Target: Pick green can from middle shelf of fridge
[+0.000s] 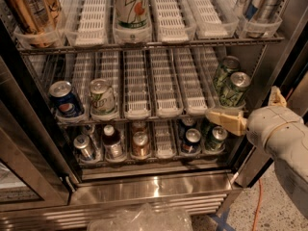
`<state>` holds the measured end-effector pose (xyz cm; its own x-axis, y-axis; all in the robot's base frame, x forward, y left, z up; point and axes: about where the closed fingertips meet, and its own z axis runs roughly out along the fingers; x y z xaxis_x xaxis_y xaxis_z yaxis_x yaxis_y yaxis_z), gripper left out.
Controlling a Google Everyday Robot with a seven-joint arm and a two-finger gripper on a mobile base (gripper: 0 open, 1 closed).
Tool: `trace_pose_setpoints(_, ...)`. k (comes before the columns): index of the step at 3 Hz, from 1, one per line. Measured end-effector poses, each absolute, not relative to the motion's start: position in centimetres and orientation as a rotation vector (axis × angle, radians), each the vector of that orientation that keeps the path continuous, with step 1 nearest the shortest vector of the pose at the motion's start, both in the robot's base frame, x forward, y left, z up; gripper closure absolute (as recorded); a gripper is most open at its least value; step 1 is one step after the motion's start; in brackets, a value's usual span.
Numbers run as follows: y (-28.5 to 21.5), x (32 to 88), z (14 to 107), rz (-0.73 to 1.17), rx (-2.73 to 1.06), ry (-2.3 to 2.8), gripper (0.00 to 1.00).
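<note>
Two dark green cans with yellow-green print stand at the right end of the middle shelf (144,115), one in front (234,88) and one behind it (224,72). The shelf is a wire rack with white slotted lane trays inside the fridge (154,186), whose door is open. My gripper (243,110) is just below and to the right of the front green can, at the shelf's front edge. It is open and empty. One tan finger (225,120) points left under the can and the other (276,96) sticks up to the right.
A blue can (65,99) and a pale whitish-green can (102,96) stand at the left of the middle shelf. Several cans and bottles fill the bottom shelf (139,146). The top shelf holds a white can (130,6) and a brown can (31,8). The fridge frame (267,57) is at right.
</note>
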<state>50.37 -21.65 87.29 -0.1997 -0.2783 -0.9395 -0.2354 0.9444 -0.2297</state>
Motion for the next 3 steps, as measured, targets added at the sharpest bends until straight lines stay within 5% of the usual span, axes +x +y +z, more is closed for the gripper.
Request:
trace_pose_setpoints(1, -18.29, 51.85, 85.47, 0.096, -0.372, 1.816, 0.0)
trace_pose_setpoints(3, -19.24, 52.52, 85.28, 0.077, -0.373, 1.839, 0.03)
